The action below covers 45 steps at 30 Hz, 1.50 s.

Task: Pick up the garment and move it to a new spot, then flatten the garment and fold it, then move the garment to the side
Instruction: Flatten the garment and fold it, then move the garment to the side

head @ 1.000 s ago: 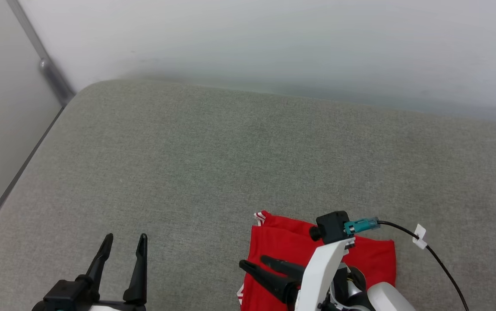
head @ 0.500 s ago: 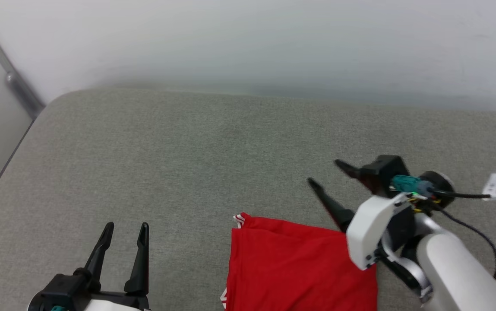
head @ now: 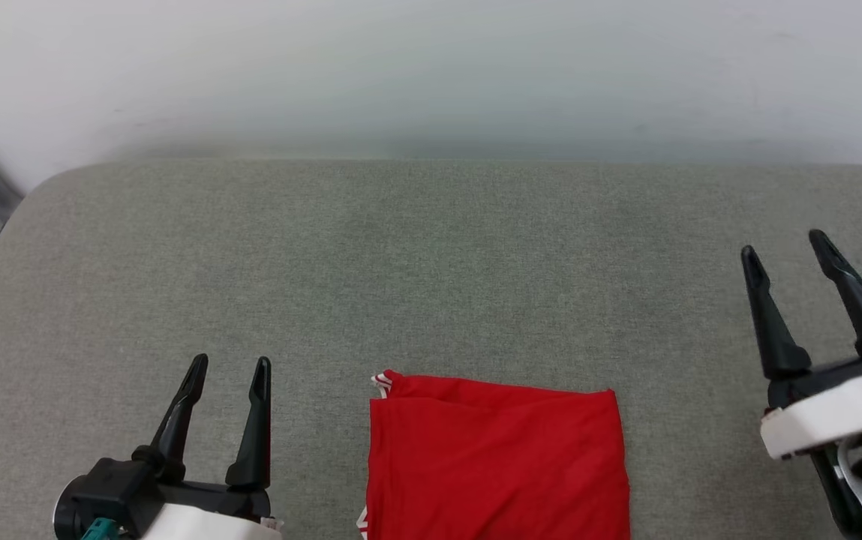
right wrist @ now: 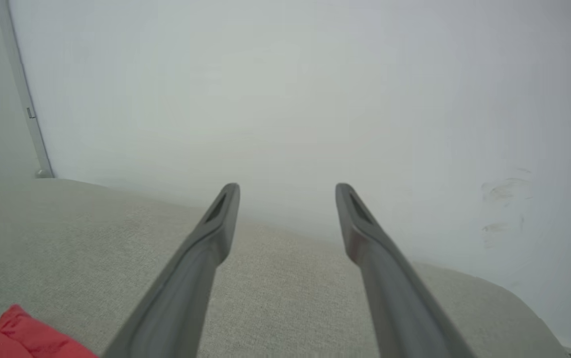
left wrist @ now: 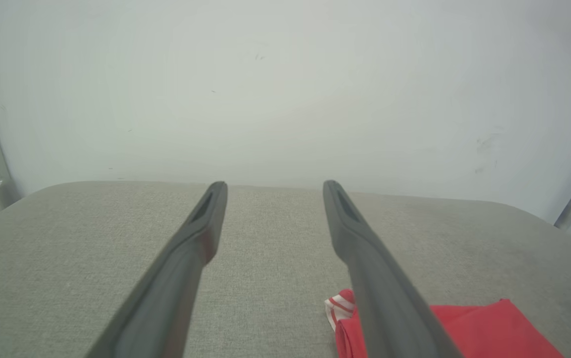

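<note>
Two grippers flank one folded shirt on a grey cushion that spreads ahead of both. The shirt, a neat red rectangle, lies right of the left gripper and left of the right gripper, slightly nearer the left. Its far edge runs crosswise to the fingers. Both grippers stand spread and empty.

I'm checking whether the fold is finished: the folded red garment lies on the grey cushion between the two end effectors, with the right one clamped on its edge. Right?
Not quite. The head view shows the right end effector open and apart from the garment, off to its right. The rest holds.
</note>
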Motion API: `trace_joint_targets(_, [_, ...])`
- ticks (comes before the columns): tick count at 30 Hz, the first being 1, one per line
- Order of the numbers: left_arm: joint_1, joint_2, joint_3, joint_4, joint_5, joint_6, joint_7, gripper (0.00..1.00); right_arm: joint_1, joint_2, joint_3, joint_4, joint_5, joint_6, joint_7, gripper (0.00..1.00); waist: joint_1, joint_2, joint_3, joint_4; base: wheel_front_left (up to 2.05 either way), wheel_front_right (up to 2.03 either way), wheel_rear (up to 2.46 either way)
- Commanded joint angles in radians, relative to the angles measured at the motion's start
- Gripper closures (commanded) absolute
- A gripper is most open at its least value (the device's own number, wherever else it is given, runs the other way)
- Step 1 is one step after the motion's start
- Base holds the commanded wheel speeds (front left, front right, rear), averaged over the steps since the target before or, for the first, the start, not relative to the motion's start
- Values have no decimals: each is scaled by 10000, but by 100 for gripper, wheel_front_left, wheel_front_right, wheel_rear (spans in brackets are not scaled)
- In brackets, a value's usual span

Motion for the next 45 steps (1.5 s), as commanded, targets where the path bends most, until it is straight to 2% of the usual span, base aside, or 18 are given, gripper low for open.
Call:
trace_joint_targets(1, [-118, 4, 31, -72, -50, -9, -22, 0, 340, 184, -251, -211, -62, -4, -236, 0, 0, 0, 44, -40, 0, 0, 0])
trace_joint_targets(5, [-64, 3, -32, -226, -11, -9, -20, 0, 1258, 948, -964, -790, 38, -4, -768, 0, 0, 0, 87, -90, 0, 0, 0])
trace_joint_targets(9, [52, 113, -259, -372, -6, -9, -22, 0, 1962, 1420, -821, -1278, -291, -4, -1182, 0, 0, 0, 93, -123, 0, 0, 0])
trace_joint_targets(14, [251, 86, -362, -350, 210, -9, -22, 0, 2451, 1805, -818, -1311, -279, -4, -1427, 0, 0, 0, 52, -91, 0, 0, 0])
trace_joint_targets(25, [379, -49, -347, -201, 490, -9, -22, 0, 2882, 1991, -679, -1181, -421, -4, -1159, 0, 0, 0, -38, 4, 0, 0, 0])
trace_joint_targets(29, [283, -75, -372, -195, 469, -9, -22, 0, 2985, 1945, -799, -1224, -199, -4, -578, 0, 0, 0, 28, 93, 0, 0, 0])
trace_joint_targets(33, [165, -98, -356, -171, 407, -9, -22, 0, 2975, 1420, -573, -1431, 38, -4, 831, 0, 0, 0, 186, 189, 0, 0, 0])
trace_joint_targets(35, [131, -111, -356, -127, 377, -9, -22, 0, 3011, 950, -218, -1527, 280, -2, 2262, 0, 0, 0, 288, 235, 0, 0, 0])
trace_joint_targets(38, [16, -137, -465, -9, 332, -9, -22, 0, 2891, 574, 95, -1790, 803, -2, 4432, 0, 0, 0, 491, 327, 0, 0, 0])
trace_joint_targets(41, [-155, -136, -588, -20, 393, -9, -20, 0, 2764, 592, 238, -2055, 1525, -4, 6561, 0, 0, 0, 706, 467, 0, 0, 0])
trace_joint_targets(45, [-401, -135, -795, 58, 437, -10, -20, 0, 2772, 639, 323, -2244, 2007, -2, 8857, 0, 0, 0, 915, 826, 0, 0, 0])
